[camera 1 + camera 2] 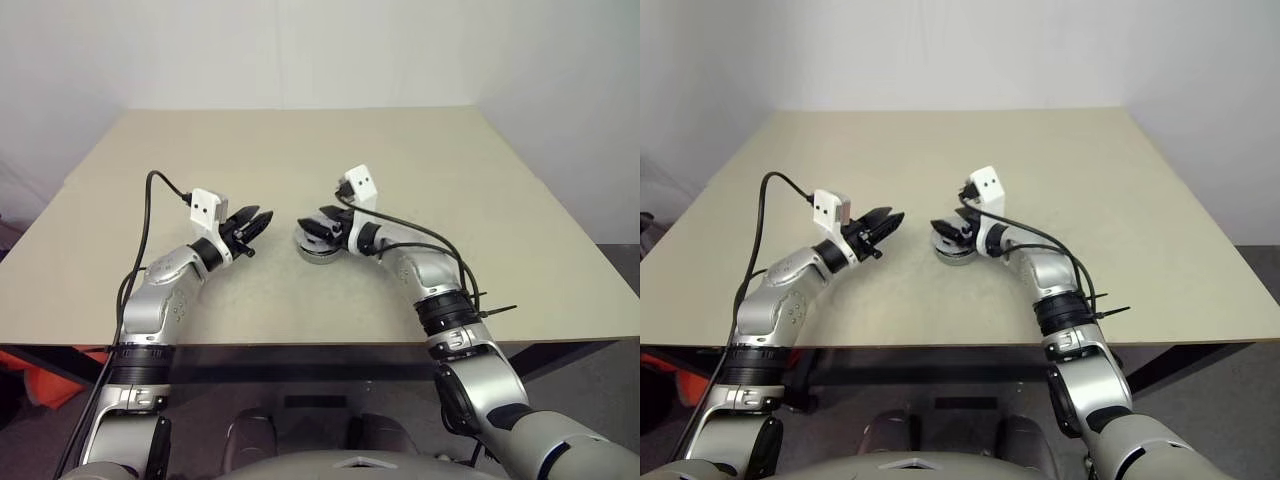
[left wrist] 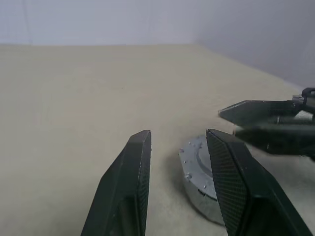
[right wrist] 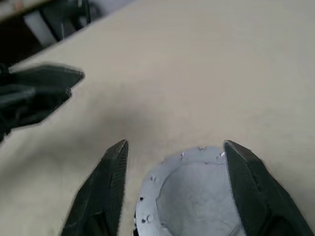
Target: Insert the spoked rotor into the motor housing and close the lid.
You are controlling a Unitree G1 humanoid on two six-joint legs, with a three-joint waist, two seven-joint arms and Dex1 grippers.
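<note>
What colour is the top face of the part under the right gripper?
Light silver-grey metal: the lid, with small dots near its rim. It shows best in the right wrist view.

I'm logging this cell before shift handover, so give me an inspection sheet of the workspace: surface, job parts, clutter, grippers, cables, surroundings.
Surface: beige table, flat, no marks seen.
Job's things: motor housing stands mid-table with the lid on top; spoked rotor cannot be seen, presumably inside.
Clutter: nothing seen.
Grippers: left gripper open, holding nothing, off to the housing's left; right gripper open, fingers either side of the lid, not closed on it.
Cables: black cable loops from the left wrist; black cable runs along the right forearm.
Surroundings: plain pale wall; orange object under the table's left edge.
</note>
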